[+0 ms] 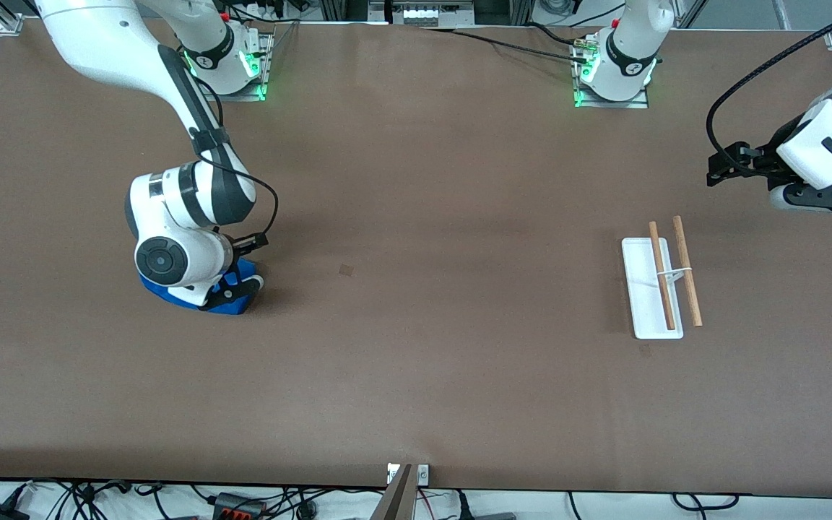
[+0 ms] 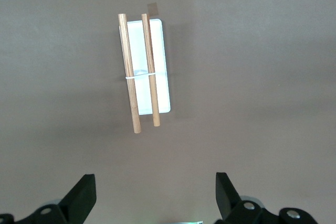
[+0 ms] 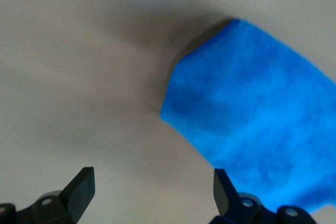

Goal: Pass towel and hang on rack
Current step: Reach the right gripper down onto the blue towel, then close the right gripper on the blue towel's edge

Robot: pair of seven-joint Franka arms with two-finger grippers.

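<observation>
At the right arm's end of the brown worktop [image 1: 416, 361] a blue towel [image 1: 232, 303] lies bunched on the surface, mostly hidden in the front view under the right arm's wrist. The right pincer [image 3: 152, 192] hangs low just above the towel with its black fingers [image 3: 79, 190] spread wide and nothing between them; in the right wrist view one finger is over the towel's edge and the other over bare worktop. A small darker square mark [image 1: 346, 270] shows on the worktop between towel and rack. Well apart from the towel, toward the left arm's end, stands the rack [image 1: 658, 285]: a flat white base, a thin white support, and two parallel wooden rods, both bare. The left pincer [image 2: 155, 195] hangs in the air over bare worktop near the rack, toward the left arm's end, its fingers [image 2: 81, 195] also spread wide and empty; the left arm waits there.
</observation>
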